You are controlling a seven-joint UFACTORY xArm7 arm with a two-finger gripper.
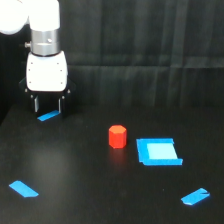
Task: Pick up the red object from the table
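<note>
Arm's upright at the exterior view's left, wrist pointing straight down, gripper (pixel 48 104) low over a blue tape strip (pixel 48 116). Its fingers are spread and hold nothing. The red object (pixel 117 136) stands on the table (pixel 90 185), well apart from it, just beside a blue square (pixel 158 151).

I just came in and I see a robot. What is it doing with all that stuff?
A white robot arm is hanging over the flat black table, at the exterior view's left. Its claw is open and holds nothing; it is just above a strip of blue tape. The small red stubby block it is meant to pick up stands untouched near the middle, well away from the claw. Beside the block lies a flat blue square piece. Two more blue tape strips lie nearer the front.
</note>
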